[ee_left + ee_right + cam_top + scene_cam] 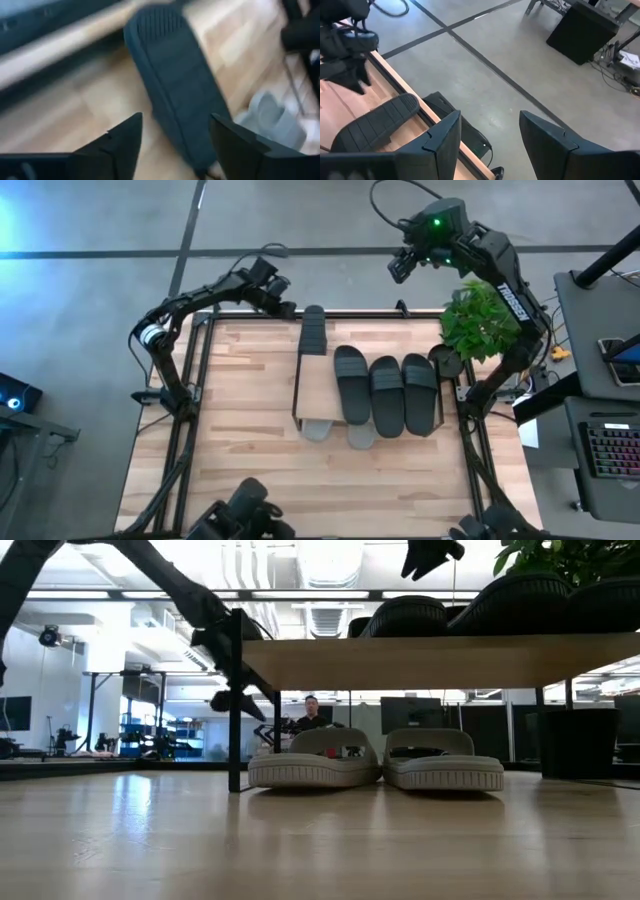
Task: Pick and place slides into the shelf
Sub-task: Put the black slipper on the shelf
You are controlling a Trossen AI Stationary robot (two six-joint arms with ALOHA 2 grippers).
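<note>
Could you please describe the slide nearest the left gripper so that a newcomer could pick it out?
Look just behind the far left corner of the shelf's wooden top board. That dark slide lies sole-up, by the table's far frame, apart from three upright ones.

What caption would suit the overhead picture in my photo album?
Three dark slides line the shelf; a fourth lies at its far edge, near the open left gripper.

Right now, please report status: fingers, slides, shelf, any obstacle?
Left gripper open at shelf's far left edge, fourth dark slide just past it. Right gripper open, off the table. Three dark slides on top; light pair below. Potted plant beside shelf.
</note>
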